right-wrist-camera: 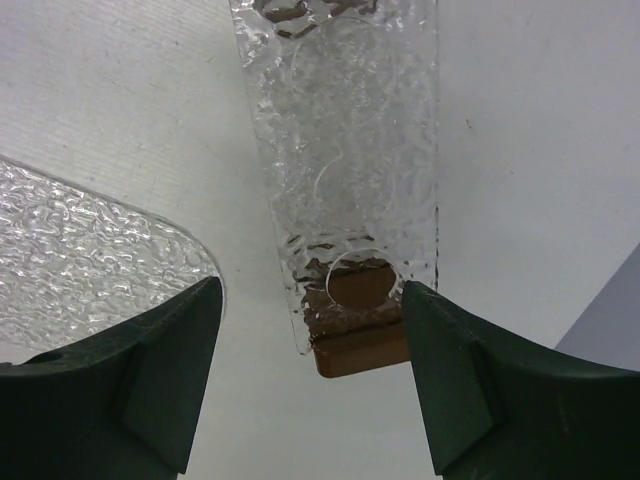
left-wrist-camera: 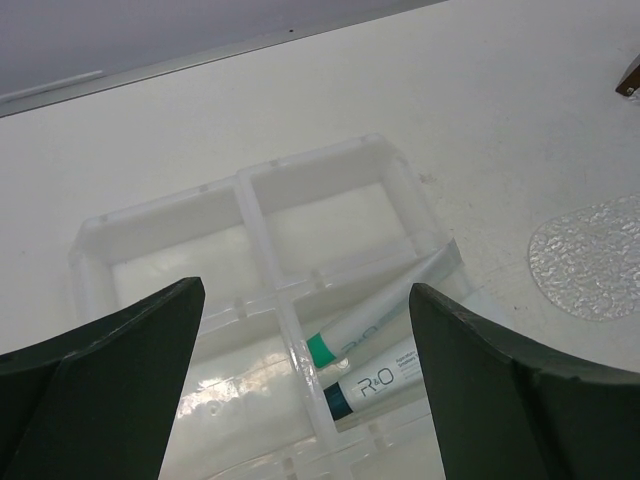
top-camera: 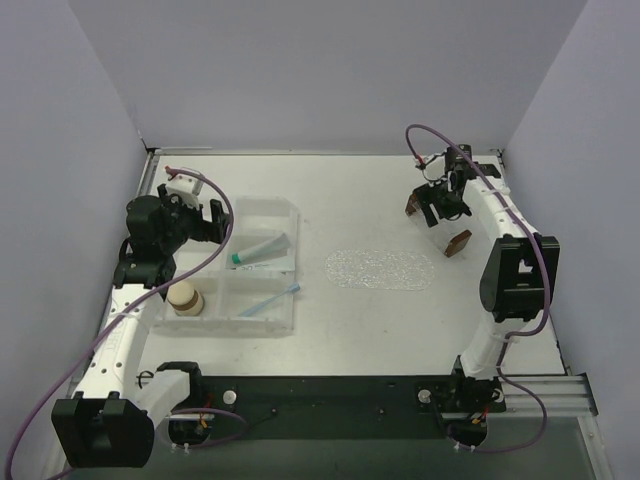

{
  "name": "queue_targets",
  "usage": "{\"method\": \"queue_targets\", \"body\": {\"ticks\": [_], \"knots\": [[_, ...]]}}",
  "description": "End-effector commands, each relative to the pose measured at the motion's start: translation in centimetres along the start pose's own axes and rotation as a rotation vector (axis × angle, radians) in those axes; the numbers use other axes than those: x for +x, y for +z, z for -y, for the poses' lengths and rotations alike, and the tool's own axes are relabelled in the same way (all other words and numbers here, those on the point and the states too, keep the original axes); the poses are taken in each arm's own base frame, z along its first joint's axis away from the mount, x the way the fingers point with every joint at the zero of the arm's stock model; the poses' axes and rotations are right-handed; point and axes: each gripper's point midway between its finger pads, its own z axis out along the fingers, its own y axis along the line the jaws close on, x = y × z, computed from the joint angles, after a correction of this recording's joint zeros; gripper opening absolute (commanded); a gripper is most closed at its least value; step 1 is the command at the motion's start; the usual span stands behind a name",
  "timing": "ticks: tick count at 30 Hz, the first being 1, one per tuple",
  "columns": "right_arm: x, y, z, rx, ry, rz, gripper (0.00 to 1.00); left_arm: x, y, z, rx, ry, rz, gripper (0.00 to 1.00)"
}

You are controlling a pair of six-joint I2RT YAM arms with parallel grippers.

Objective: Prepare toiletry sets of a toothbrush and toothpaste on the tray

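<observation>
Two pale toothpaste tubes [left-wrist-camera: 385, 325] lie in a right-hand compartment of the clear box [left-wrist-camera: 260, 215]; one has a teal-green cap, the other a darker teal cap. In the top view both tubes show. The light-blue toothbrush [top-camera: 271, 301] lies in the box's near right compartment. The bumpy clear oval tray [top-camera: 380, 269] lies mid-table, bare; it also shows in the left wrist view [left-wrist-camera: 590, 255] and the right wrist view [right-wrist-camera: 90, 260]. My left gripper [left-wrist-camera: 305, 290] is open and empty above the box [top-camera: 215, 222]. My right gripper [right-wrist-camera: 310, 290] is open and empty at the far right [top-camera: 443, 210].
A round beige jar [top-camera: 185, 298] stands in the box's near left compartment. Under my right gripper a clear bumpy strip with round holes [right-wrist-camera: 350, 150] rests on brown blocks [right-wrist-camera: 365, 350], right of the tray. Grey walls close in the left, far and right sides.
</observation>
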Motion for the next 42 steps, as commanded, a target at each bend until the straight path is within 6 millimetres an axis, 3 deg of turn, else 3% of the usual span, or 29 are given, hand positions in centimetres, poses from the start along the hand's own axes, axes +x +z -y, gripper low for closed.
{"method": "queue_targets", "body": {"ticks": [1, 13, 21, 25, 33, 37, 42], "knots": [[-0.4, 0.0, -0.5, -0.069, -0.06, -0.009, 0.66, -1.3, 0.0, -0.1, 0.01, 0.034, 0.051, 0.95], [-0.4, 2.9, -1.1, -0.132, -0.077, -0.062, 0.5, -1.0, 0.1, -0.2, 0.004, 0.046, 0.05, 0.95], [0.4, 4.5, -1.5, -0.159, -0.087, -0.099, 0.46, -1.0, 0.2, -0.4, -0.003, 0.051, 0.052, 0.95], [0.5, 4.9, -1.5, -0.163, -0.105, -0.108, 0.34, -1.0, 0.1, -0.5, -0.009, 0.058, 0.053, 0.95], [1.1, 4.6, -1.6, -0.155, -0.18, -0.151, 0.11, -0.9, 0.2, -0.7, -0.016, 0.065, 0.055, 0.95], [1.4, 3.5, -1.4, -0.149, -0.211, -0.159, 0.0, -0.8, 0.3, -0.6, -0.014, 0.064, 0.053, 0.95], [1.1, 1.1, -1.6, -0.14, -0.311, -0.136, 0.0, -0.6, 0.4, -0.6, -0.007, 0.061, 0.044, 0.95]]}}
